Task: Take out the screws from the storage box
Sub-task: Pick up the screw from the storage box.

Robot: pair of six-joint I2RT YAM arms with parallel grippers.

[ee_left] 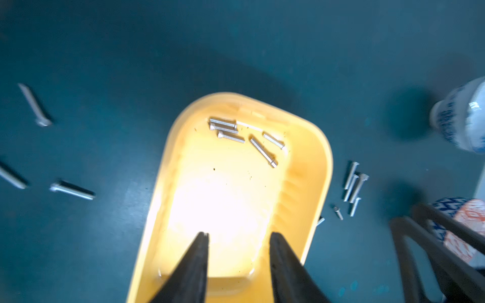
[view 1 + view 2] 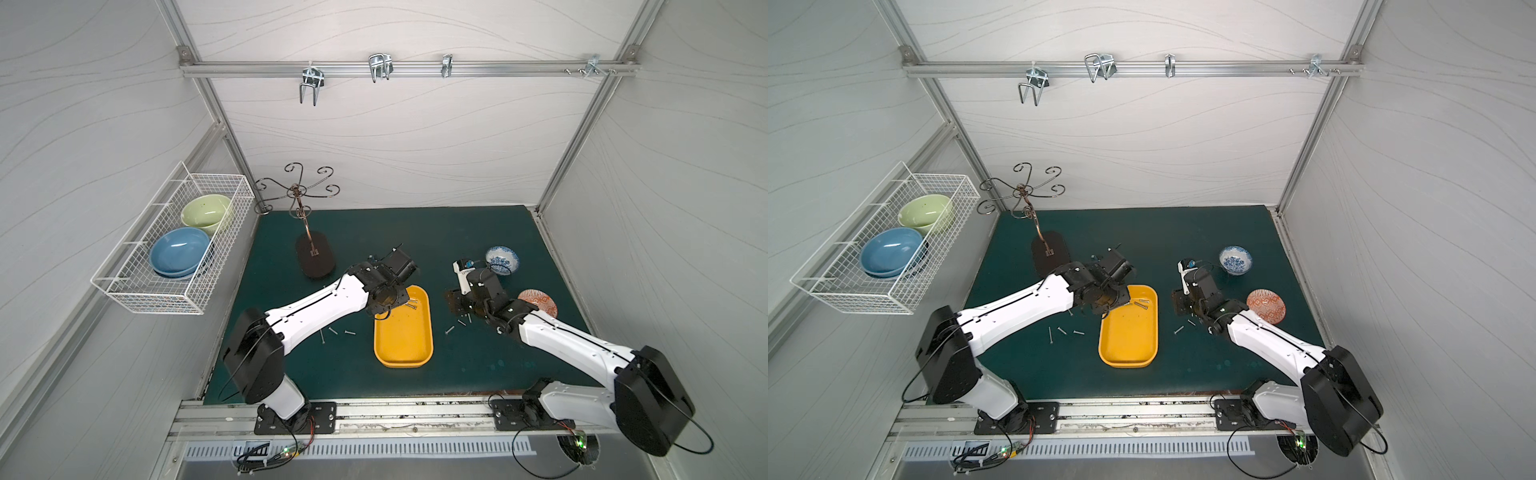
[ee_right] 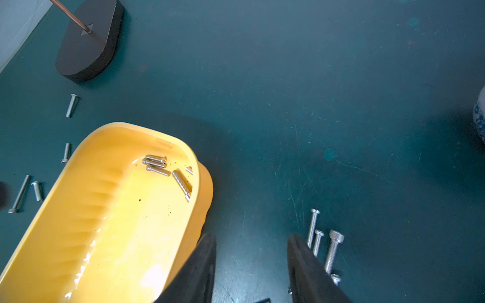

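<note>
The storage box [image 2: 403,345] is a shallow yellow tray lying mid-mat, seen in both top views [image 2: 1127,340]. Several silver screws [image 1: 228,129] lie bunched at its far end [image 3: 157,165]. More screws are scattered on the mat left of the tray [image 2: 332,332] and right of it [image 2: 457,324]. My left gripper [image 1: 239,236] hangs open over the tray's floor, short of the screws, with nothing between its fingers. My right gripper [image 3: 252,237] stands open over bare mat between the tray's wall [image 3: 204,183] and a row of loose screws [image 3: 333,251], holding nothing.
A mug tree on a black oval base [image 2: 315,259] stands behind and left of the tray. A blue-and-white bowl [image 2: 502,259] and an orange patterned plate [image 2: 538,301] sit by the right arm. A white wire basket [image 2: 166,249] with bowls hangs on the left wall. Metal hooks [image 2: 380,66] hang on the rear rail.
</note>
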